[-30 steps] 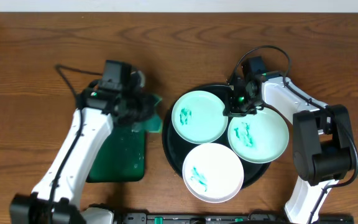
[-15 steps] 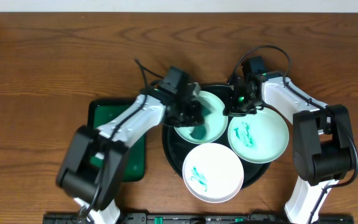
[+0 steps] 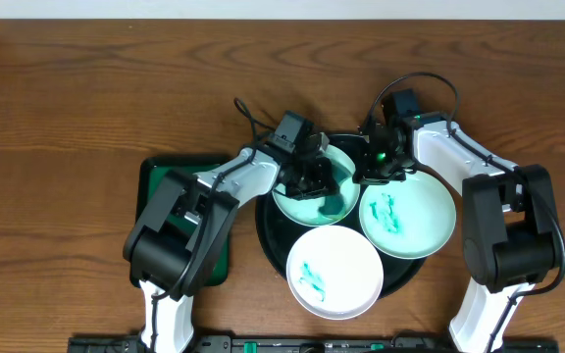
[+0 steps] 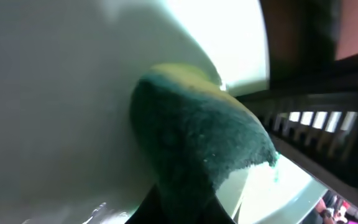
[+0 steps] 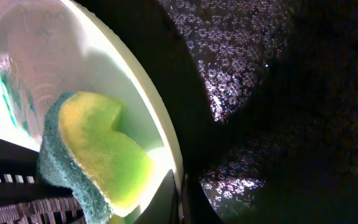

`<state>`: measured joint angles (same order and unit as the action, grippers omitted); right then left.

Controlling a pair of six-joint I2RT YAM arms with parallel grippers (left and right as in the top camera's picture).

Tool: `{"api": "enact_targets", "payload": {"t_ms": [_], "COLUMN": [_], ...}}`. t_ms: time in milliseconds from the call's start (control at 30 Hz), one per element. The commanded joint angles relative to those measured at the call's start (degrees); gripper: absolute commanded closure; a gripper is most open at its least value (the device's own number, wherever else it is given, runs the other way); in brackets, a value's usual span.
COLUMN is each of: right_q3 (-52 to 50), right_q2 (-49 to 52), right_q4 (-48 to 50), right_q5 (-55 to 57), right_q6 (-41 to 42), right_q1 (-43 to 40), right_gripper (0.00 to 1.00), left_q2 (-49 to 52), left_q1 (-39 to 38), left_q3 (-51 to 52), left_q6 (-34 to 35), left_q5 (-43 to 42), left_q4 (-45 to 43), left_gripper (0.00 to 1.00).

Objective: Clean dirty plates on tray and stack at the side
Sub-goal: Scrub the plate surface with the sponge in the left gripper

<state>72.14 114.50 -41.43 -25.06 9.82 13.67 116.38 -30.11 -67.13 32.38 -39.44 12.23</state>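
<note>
Fingers of the left gripper pinched a sponge against a mint plate on the black tray, with a dark-green tray off to their left. Right gripper fingers clamped that plate's rim, a second mint plate and a white plate just beside them.

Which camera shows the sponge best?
The right wrist camera: the sponge shows clearly, yellow top and green scrubby edge, on the mint plate. The left wrist camera sees its dark green side and a yellow strip, close and blurry. From overhead it's mostly hidden under the left gripper.
</note>
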Motion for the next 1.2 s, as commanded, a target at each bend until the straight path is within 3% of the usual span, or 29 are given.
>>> {"api": "enact_targets", "payload": {"t_ms": [0,267,567,633,933,1167], "right_q3": [-0.24,-0.24,-0.24,-0.24,-0.24,-0.24], "right_q2": [0.81,0.81,0.81,0.81,0.81,0.81], "right_q4": [-0.81,-0.92,-0.79,-0.79,-0.76,-1.03], "right_q5": [-0.94,-0.92,-0.90,-0.90,-0.90,-0.90], "right_q6": [-0.87,-0.87,-0.87,-0.87,-0.87,-0.87], "right_q1": [0.61,0.61,0.61,0.61,0.61,0.61], "right_gripper": [0.99,0.99,0.99,0.99,0.99,0.99], "left_q2": [2.64,2.45,2.45,2.45,2.45,2.47], "left_q1": [1.70,2.49,2.27,1.95,-4.17,-8.96], "left_q3": [0.42,-3.96,-10.16,-10.99,-11.54,-11.54], "left_q6": [-1.22,-5.97,-5.14,-6.75,-9.86,-5.44], "left_q5": [15.08,40.74,53.62,49.92,16.41,10.40], "left_q4": [5.64,22.49,31.78,32.76,27.74,20.06], "left_gripper": [0.93,0.93,0.93,0.93,0.93,0.93]}}
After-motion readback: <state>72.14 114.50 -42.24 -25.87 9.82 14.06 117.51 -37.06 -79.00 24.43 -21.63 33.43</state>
